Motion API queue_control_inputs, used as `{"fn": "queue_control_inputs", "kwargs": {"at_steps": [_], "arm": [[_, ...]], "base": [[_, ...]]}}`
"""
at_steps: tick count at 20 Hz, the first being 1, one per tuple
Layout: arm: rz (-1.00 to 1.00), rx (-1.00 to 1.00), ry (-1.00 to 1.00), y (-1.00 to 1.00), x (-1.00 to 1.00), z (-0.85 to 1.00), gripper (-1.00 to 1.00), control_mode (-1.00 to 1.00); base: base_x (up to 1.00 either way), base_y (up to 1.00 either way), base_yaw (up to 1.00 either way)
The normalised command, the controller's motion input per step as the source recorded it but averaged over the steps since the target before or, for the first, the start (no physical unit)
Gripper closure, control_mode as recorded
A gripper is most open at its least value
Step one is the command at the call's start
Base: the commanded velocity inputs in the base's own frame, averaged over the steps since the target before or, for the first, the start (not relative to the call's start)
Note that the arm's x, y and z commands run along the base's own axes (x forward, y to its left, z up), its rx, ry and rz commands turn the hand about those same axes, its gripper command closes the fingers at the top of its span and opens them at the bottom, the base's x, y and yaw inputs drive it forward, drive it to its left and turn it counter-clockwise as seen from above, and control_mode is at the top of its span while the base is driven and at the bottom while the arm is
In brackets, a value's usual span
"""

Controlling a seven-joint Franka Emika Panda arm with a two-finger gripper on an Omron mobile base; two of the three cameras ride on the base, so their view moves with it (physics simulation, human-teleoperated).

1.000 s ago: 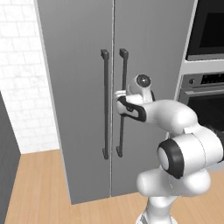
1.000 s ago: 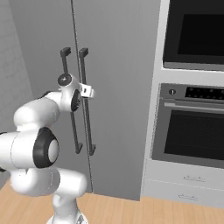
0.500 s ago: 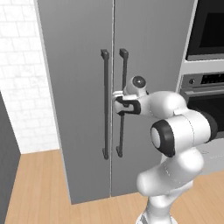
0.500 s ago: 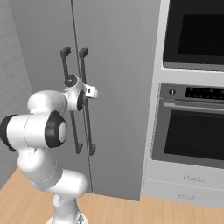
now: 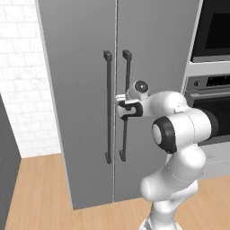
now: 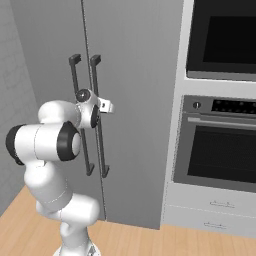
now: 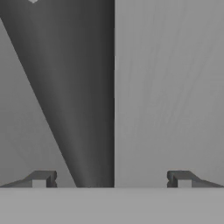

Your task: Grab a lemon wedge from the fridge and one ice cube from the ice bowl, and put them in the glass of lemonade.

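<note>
A white robot arm reaches toward the tall grey fridge (image 5: 85, 67), both doors shut, in a kitchen beside a built-in oven (image 6: 220, 140). Its claw (image 7: 111, 178) stands wide open, holding nothing, with the right door's dark bar handle (image 7: 83, 96) running up between the fingertips (image 7: 41, 178), close against the door. The left door's handle (image 5: 108, 108) hangs just beside it.

White arm (image 5: 179, 134) – dark joints, seemingly light fingers (image 7: 41, 178).
</note>
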Motion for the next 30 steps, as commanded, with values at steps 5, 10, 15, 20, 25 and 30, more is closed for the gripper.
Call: {"fn": "queue_control_inputs", "kwargs": {"at_steps": [5, 10, 15, 20, 25, 30], "arm": [[0.00, 0.00, 0.00, 0.00, 0.10, 0.00, -1.00, -1.00], [0.00, 0.00, 0.00, 0.00, 0.02, 0.00, 1.00, -1.00], [0.00, 0.00, 0.02, 0.00, 0.00, 0.00, 1.00, -1.00], [0.00, 0.00, 0.00, -0.03, -0.02, 0.00, 1.00, -1.00], [-0.02, 0.05, 0.00, -0.55, -0.41, 0.17, 1.00, -1.00], [-0.05, 0.19, 0.00, -0.90, -0.84, 0.34, 1.00, -1.00]], "base": [[0.00, 0.00, 0.00], [0.00, 0.00, 0.00], [0.00, 0.00, 0.00], [0.00, 0.00, 0.00], [0.00, 0.00, 0.00], [0.00, 0.00, 0.00]]}}
